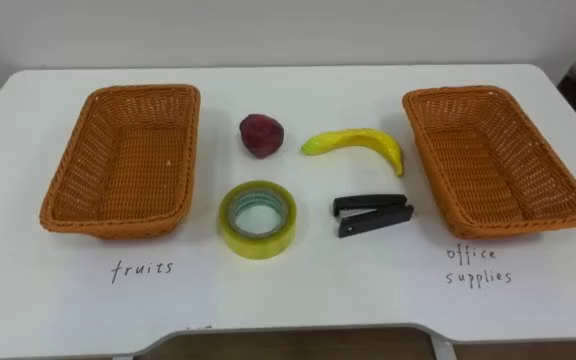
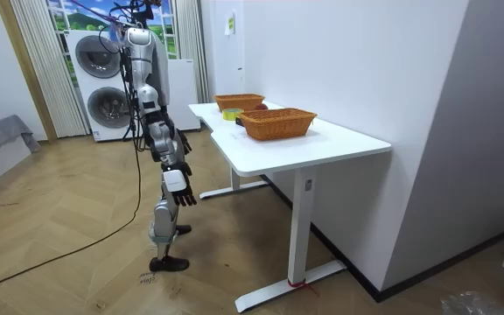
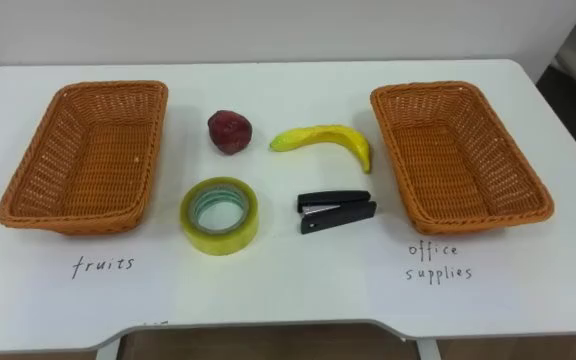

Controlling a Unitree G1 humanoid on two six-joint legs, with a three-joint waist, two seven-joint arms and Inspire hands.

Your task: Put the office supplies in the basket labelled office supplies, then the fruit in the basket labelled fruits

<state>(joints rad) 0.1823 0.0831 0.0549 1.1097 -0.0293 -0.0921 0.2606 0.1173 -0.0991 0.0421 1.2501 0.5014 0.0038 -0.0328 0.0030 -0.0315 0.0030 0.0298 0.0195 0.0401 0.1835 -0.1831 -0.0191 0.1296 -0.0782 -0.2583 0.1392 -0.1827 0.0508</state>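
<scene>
Two empty orange wicker baskets stand on the white table (image 1: 298, 290): one at the left (image 1: 118, 160) above the handwritten word "fruits" (image 1: 142, 268), one at the right (image 1: 488, 160) above "office supplies" (image 1: 478, 265). Between them lie a dark red apple (image 1: 261, 134), a yellow banana (image 1: 358, 142), a roll of yellowish tape (image 1: 240, 240) lying flat, and a black stapler (image 1: 372, 213). In the room view I stand at the table's long side. My right hand (image 2: 179, 186) and left hand (image 2: 182, 144) hang below the tabletop with relaxed fingers, holding nothing.
The table's front edge runs close below the labels. A white wall (image 2: 339, 52) backs the table's far side. Stacked washing machines (image 2: 103, 83) stand behind me across the wooden floor.
</scene>
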